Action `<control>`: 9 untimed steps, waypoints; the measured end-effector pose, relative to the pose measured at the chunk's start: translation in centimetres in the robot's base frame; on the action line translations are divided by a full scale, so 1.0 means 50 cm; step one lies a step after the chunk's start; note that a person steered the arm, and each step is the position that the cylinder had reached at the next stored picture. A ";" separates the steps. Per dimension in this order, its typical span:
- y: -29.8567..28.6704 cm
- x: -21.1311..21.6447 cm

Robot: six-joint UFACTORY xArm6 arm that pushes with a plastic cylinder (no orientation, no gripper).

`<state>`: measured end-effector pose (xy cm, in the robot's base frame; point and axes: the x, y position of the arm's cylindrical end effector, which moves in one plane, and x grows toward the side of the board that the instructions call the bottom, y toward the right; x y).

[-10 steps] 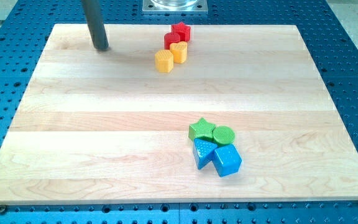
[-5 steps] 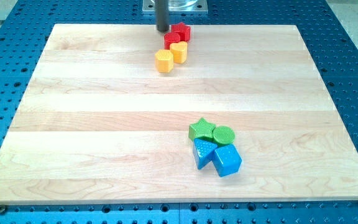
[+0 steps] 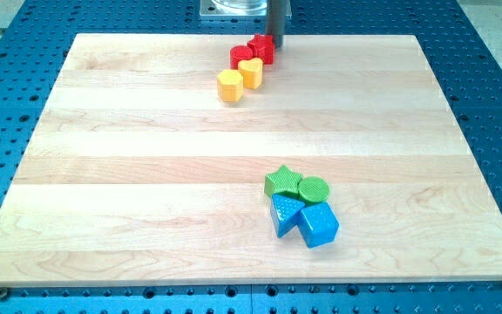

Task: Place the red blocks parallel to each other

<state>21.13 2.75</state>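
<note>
Two red blocks lie at the view's top centre: a red star (image 3: pixel 261 48) and a red cylinder (image 3: pixel 241 56) touching its lower left. My tip (image 3: pixel 278 44) is at the board's top edge, right up against the star's upper right side. Two yellow blocks sit just below the red ones: a yellow heart-like block (image 3: pixel 251 71) touching the red cylinder, and a yellow hexagon-like block (image 3: pixel 230 85) at its lower left.
A cluster sits at the lower right of centre: a green star (image 3: pixel 283 183), a green cylinder (image 3: pixel 314 189), a blue triangle (image 3: pixel 284 214) and a blue cube (image 3: pixel 319 226). The wooden board (image 3: pixel 129 174) lies on a blue perforated table.
My tip swept right along the top edge, from the far left to the star's right side. The red star has shifted slightly right and down. The other blocks have not moved.
</note>
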 end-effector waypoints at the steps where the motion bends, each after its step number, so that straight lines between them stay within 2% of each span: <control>1: -0.097 0.018; 2: -0.234 0.033; 3: -0.179 -0.005; 4: -0.119 0.015; 6: -0.033 0.220; 7: 0.053 0.222; 8: 0.040 0.140; 9: 0.135 0.158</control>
